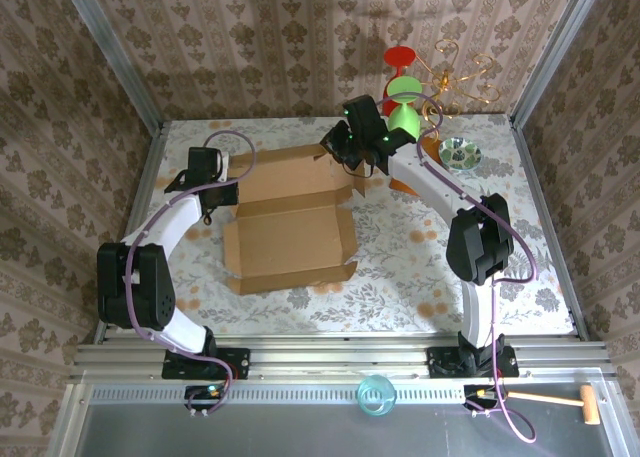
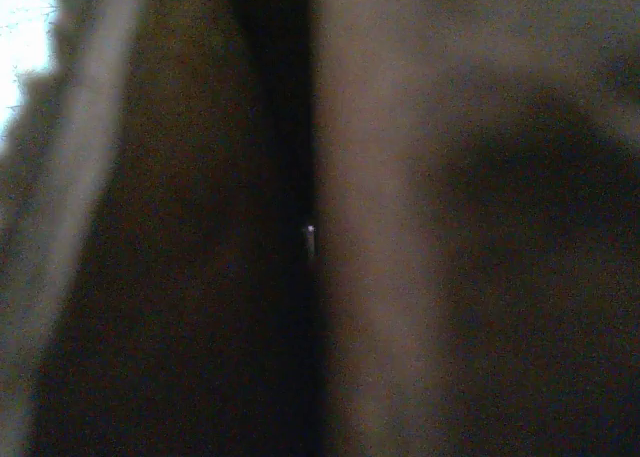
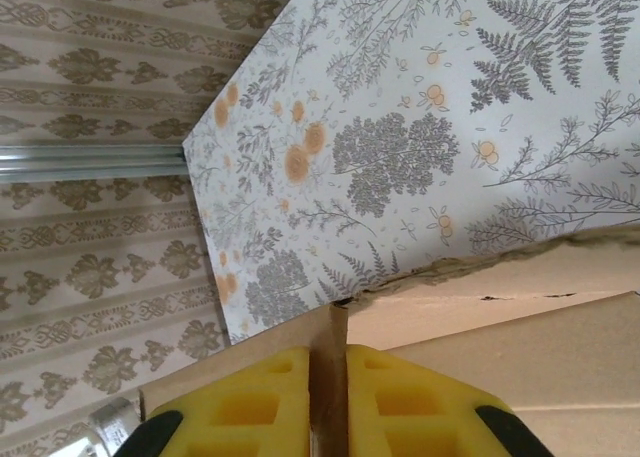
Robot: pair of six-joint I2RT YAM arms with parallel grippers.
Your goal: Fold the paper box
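Observation:
The paper box [image 1: 290,242] lies half folded in the middle of the floral table, a light-brown cardboard sheet with its base toward me and its lid panel behind. My left gripper [image 1: 216,199] sits at the box's left wall. Its fingers are hidden, and dim brown cardboard [image 2: 400,227] presses close to that wrist's lens. My right gripper [image 1: 352,167] is at the box's back right corner. Its yellow pads [image 3: 250,407] are slightly open around an upright cardboard flap [image 3: 328,342], seen edge-on between them.
Red and green goblets [image 1: 402,87], a gold wire ornament [image 1: 460,77] and a glass dish [image 1: 460,154] stand at the back right. An orange-brown flat piece [image 1: 403,185] lies under my right arm. A hammer [image 1: 560,402] and a teal ring [image 1: 377,394] lie in front of the arm bases.

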